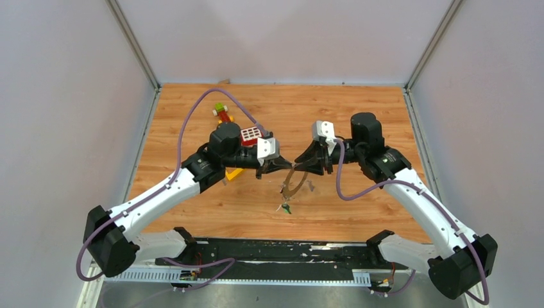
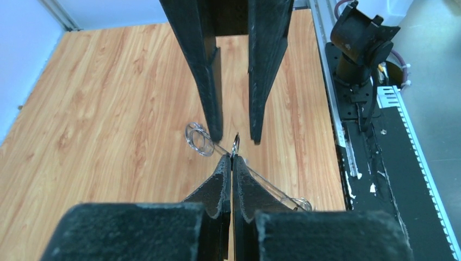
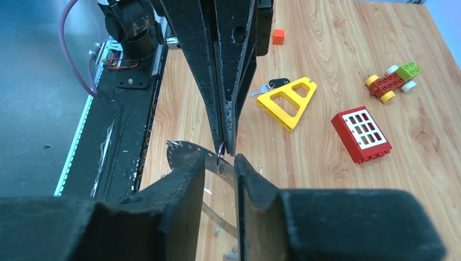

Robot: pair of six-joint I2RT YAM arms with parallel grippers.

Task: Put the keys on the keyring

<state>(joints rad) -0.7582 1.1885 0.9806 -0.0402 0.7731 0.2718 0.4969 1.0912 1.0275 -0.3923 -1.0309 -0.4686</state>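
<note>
The keyring, a flat grey ring with a notched rim, sits between my two grippers and also shows in the top view. The left wrist view shows it almost edge-on. My left gripper is shut on the ring's band. My right gripper is open, and the band runs behind both of its fingers. A green-headed key hangs from the ring. A black-headed key lies beside the yellow triangle. I see no blue key.
A yellow triangular block, a red window brick, a small toy car and an orange block lie on the left half of the wooden table. The black base rail runs along the near edge.
</note>
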